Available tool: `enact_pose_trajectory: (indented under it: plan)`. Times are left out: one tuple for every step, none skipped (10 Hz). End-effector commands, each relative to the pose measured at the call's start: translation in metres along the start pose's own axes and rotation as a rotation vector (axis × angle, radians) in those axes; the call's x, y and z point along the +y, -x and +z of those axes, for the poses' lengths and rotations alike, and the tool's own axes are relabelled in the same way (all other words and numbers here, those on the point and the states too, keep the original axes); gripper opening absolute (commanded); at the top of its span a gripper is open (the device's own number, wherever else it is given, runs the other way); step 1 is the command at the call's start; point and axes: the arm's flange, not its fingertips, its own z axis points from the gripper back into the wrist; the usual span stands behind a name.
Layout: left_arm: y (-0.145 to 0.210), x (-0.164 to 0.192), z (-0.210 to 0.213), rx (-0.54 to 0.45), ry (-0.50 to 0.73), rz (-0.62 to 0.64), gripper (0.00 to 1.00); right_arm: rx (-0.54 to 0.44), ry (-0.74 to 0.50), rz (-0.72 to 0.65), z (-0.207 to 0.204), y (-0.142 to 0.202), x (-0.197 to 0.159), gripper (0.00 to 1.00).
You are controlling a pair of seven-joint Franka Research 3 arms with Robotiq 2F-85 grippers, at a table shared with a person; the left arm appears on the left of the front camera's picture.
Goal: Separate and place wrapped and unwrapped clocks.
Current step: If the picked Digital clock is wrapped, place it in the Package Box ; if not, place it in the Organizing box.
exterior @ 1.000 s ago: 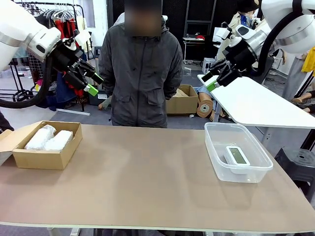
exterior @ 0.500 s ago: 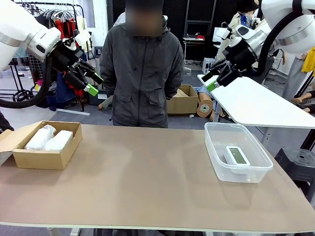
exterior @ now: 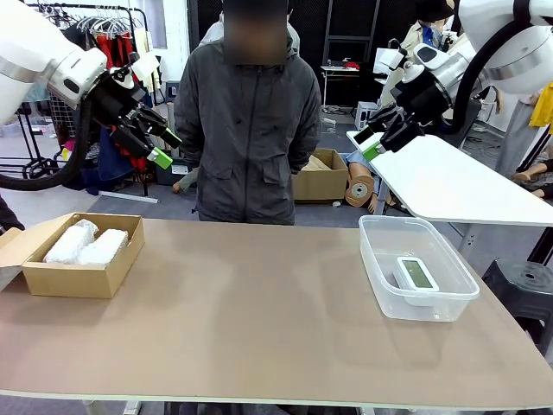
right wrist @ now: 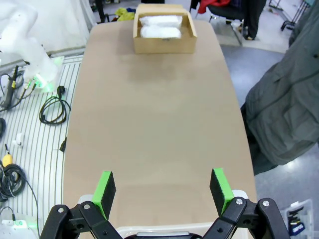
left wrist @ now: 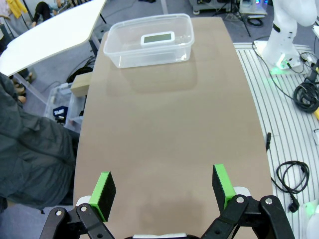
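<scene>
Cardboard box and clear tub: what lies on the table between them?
Nothing: between the cardboard box and the clear tub there is just bare brown table, as the front view shows.

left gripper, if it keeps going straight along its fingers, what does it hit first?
Likely bare tabletop. The left gripper is open and empty, raised above the table; the clear bin with the unwrapped clock sits farther along at the far end. Depth is uncertain.

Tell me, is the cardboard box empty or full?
Full: two wrapped clocks lie side by side, filling the cardboard box.
</scene>
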Motion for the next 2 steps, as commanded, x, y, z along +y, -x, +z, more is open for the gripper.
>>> enact_pose_trajectory:
  plan:
    - [0.0008, -0.0010, 0.0012, 0.013, 0.001, -0.008, 1.00, -0.001, 0.002, 0.006, -0.0001, -0.0015, 0.0003, 1.00]
    - [0.0008, -0.0010, 0.0012, 0.013, 0.001, -0.008, 1.00, -0.001, 0.002, 0.006, -0.0001, -0.0015, 0.0003, 1.00]
